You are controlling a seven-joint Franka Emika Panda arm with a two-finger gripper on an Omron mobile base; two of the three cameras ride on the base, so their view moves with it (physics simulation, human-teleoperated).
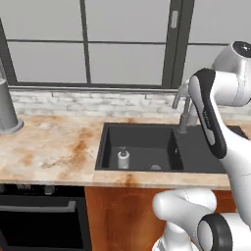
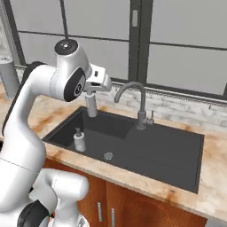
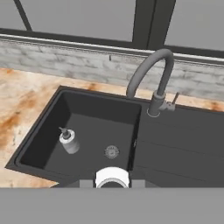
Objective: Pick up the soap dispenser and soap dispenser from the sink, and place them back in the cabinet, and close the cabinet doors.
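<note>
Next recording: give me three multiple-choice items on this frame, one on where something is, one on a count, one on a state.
1. Where does the grey-white soap dispenser stand?
A. On the counter
B. In the sink basin, left of the drain
C. On the draining section

2. How many soap dispensers stand in the sink basin?
A. One
B. Two
C. Three

3. What is the gripper doing?
A. Open above the faucet
B. Pressing the drain
C. Shut on a white bottle

Answers:
1. B: the hand view shows it on the basin floor, left of the drain.
2. A: only the grey-white one stands there.
3. C: the right base view shows a slim white bottle hanging from it above the sink.
</note>
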